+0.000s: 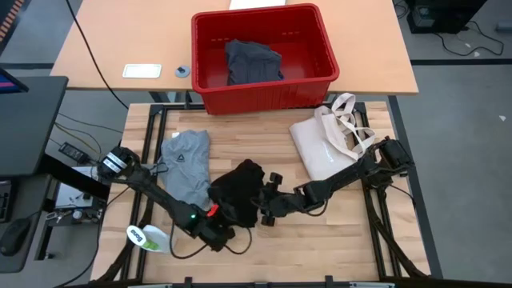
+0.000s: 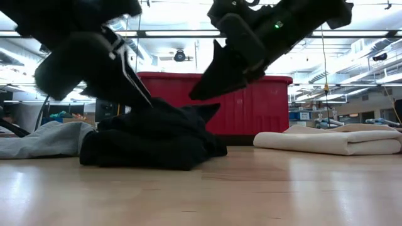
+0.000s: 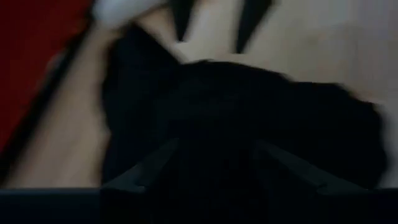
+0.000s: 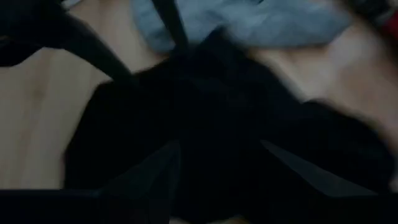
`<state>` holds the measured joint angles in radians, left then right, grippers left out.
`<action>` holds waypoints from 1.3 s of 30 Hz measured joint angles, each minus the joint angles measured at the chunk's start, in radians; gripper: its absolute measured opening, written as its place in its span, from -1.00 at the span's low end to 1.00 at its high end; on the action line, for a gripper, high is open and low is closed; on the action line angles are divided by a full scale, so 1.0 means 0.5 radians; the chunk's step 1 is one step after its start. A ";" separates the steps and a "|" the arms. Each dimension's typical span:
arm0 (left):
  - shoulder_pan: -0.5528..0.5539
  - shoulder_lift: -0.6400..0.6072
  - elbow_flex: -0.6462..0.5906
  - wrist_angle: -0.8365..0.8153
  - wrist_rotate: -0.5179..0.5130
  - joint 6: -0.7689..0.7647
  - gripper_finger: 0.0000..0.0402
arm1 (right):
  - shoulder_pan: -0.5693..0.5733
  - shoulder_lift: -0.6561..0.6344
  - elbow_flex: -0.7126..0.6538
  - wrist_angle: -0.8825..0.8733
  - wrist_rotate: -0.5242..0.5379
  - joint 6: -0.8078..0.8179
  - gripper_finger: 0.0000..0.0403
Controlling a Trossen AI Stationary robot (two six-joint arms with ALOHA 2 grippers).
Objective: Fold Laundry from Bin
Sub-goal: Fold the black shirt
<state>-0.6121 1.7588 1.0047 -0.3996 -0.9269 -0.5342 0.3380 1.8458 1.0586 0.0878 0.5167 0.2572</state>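
Note:
The black garment [image 1: 238, 190] lies in a crumpled heap on the wooden table [image 1: 336, 232]. Left of it the light grey T-shirt [image 1: 186, 164] lies flat. The red bin [image 1: 324, 76] stands at the far edge with a dark grey-blue garment [image 1: 252, 62] inside. My left gripper [image 1: 228, 220] comes at the heap from its near-left, open, its fingers [image 3: 146, 168] slanting down over the black cloth [image 3: 249, 106]. My right gripper [image 1: 264, 200] comes from the right, open, its fingers [image 4: 298, 171] over the same heap [image 4: 205, 112]. My left gripper has one fingertip [image 2: 148, 102] down at the top of the black heap in the low view; I cannot tell whether it touches the cloth. My right gripper has its fingertip [image 2: 193, 96] just above a raised peak of the cloth [image 2: 212, 110], apart from it.
A cream tote bag [image 1: 324, 148] with loop handles lies right of the heap, under the right arm. A white and green item [image 1: 144, 238] sits at the near-left corner. Bare wood runs along the near edge and to the right.

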 joint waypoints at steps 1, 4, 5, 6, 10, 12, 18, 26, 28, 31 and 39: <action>0.017 0.017 -0.013 0.117 0.083 0.110 0.01 | 0.000 0.000 0.000 -0.026 -0.032 0.020 0.09; 0.071 0.052 -0.064 0.373 0.300 0.357 0.01 | 0.031 -0.001 0.000 -0.135 -0.013 0.085 0.09; 0.084 0.059 -0.069 0.396 0.332 0.415 0.01 | 0.045 -0.001 0.000 -0.174 0.015 0.102 0.09; 0.094 0.061 -0.070 0.390 0.331 0.451 0.01 | 0.061 -0.001 -0.001 -0.225 0.046 0.112 0.09; 0.136 0.072 -0.070 0.496 0.367 0.478 0.01 | 0.142 -0.013 -0.001 -0.461 0.159 0.242 0.09; 0.180 0.072 -0.070 0.661 0.435 0.525 0.01 | 0.192 -0.050 -0.001 -0.626 0.199 0.360 0.09; 0.357 0.072 -0.069 1.283 0.459 0.644 0.01 | 0.407 -0.270 0.000 -1.162 0.511 0.661 0.09; 0.343 0.008 -0.065 1.530 0.657 1.217 0.01 | 0.667 -0.508 0.000 -1.731 0.842 1.089 0.09; 0.314 0.009 -0.066 1.491 0.701 1.263 0.01 | 0.718 -0.526 -0.013 -1.778 0.885 1.123 0.09; 0.279 0.009 -0.066 1.402 0.699 1.254 0.03 | 0.771 -0.536 -0.057 -1.775 0.953 1.155 0.09; 0.237 0.009 -0.067 1.031 0.700 1.232 0.42 | 0.809 -0.531 -0.261 -1.716 0.944 1.417 0.09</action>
<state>-0.4938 1.7634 0.9710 0.1159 -0.5770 0.0818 0.7423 1.5803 0.9281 -0.7703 0.9888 0.9658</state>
